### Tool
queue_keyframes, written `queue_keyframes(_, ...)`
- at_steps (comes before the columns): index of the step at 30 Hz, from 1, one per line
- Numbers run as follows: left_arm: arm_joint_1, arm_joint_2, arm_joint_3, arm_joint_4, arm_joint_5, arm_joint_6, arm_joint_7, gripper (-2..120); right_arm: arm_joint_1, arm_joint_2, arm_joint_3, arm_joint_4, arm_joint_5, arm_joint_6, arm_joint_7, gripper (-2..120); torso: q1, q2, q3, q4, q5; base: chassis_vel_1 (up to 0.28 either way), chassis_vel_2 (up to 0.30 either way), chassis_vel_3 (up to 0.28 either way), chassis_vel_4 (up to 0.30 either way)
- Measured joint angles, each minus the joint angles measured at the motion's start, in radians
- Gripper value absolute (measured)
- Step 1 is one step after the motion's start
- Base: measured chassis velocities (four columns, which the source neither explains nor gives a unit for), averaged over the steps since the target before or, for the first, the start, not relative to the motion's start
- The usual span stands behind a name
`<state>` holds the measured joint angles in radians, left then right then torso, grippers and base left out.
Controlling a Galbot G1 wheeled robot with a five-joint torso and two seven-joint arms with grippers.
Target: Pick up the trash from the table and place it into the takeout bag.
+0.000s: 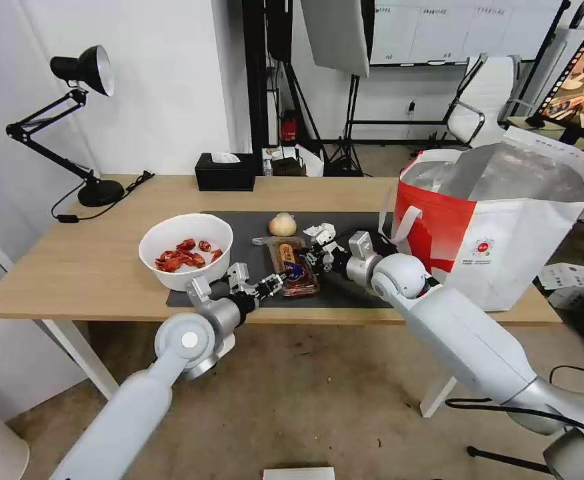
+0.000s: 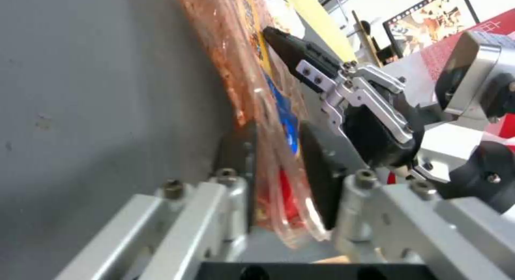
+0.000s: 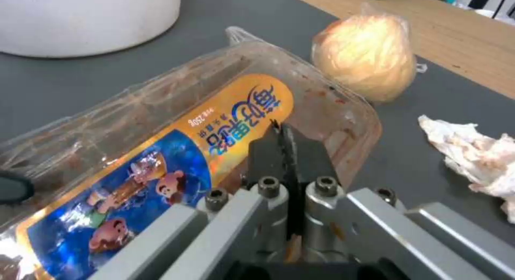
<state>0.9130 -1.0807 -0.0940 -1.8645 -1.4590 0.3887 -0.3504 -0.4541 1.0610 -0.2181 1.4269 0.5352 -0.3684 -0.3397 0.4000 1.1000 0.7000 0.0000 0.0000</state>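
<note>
The clear plastic hinged tray with food scraps and a blue-and-orange label lies on the dark grey mat of the table. My left gripper is closing on its near-left rim, with the rim between the black pads. My right gripper is shut on the tray's right edge, fingers pressed together. Just beyond the tray sit the tan bulb-like lump and the crumpled white tissue. The white bowl of red shells stands left of the tray. The takeout bag stands open at the right.
A black tissue box sits at the table's back edge. At the back left stands a black desk lamp with its cord. Bare wood lies left of the bowl. The takeout bag stands close behind my right arm.
</note>
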Motion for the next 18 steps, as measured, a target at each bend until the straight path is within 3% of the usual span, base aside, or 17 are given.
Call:
queue_keyframes(6,0.004,-0.004,0.002,0.007,0.007,-0.001,0.0,0,-0.012,-0.002,0.006,0.007,0.0,0.001,0.0,0,0.0,0.0,0.0,0.0,0.0,0.0,0.0,0.0,0.0)
queue_keyframes(10,0.007,-0.008,0.002,0.009,0.015,-0.006,0.001,0,-0.025,-0.003,0.016,0.02,0.037,0.005,0.013,0,0.0,0.0,0.0,0.0,0.0,0.0,0.0,0.0,0.0)
queue_keyframes(12,0.009,-0.01,0.001,0.004,0.017,-0.016,0.003,0,-0.046,0.002,0.03,0.045,0.179,0.07,0.115,0,0.0,0.0,0.0,-0.0001,-0.0001,0.0,0.0,0.0,0.0)
queue_keyframes(13,0.01,-0.01,-0.005,-0.012,0.017,-0.022,0.004,0,-0.066,0.014,0.054,0.08,0.355,0.138,0.236,0,0.0,0.0,0.0,0.0001,0.0002,0.0,0.0,0.0,0.0)
queue_keyframes(14,0.01,-0.009,-0.009,-0.022,0.018,-0.027,0.004,0,-0.081,0.018,0.075,0.105,0.434,0.165,0.288,2,0.0,0.0,0.0,0.0003,0.0001,0.0,0.0,0.0,0.0)
queue_keyframes(18,0.009,0.004,-0.021,-0.053,0.02,-0.046,0.005,0,-0.149,0.008,0.148,0.194,0.542,0.232,0.354,14,0.0,0.0,0.0,0.0002,-0.0001,0.0,0.0,0.0,0.0)
